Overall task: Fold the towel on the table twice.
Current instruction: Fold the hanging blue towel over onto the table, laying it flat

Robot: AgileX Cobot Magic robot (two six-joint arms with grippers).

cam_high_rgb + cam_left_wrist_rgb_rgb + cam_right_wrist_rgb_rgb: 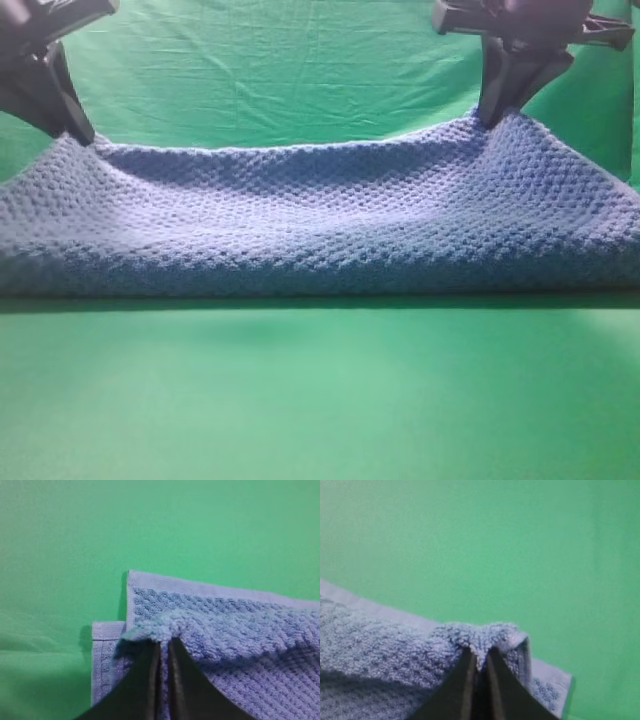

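Bare green table (320, 400) fills the foreground; behind it one towel (320, 220) lies doubled, its upper layer lifted at both far corners. Two grippers, left gripper (78, 132) and right gripper (497, 118), each pinch a corner tightly. This looks like the first fold being laid; next they should lower, align the edges, then let go.
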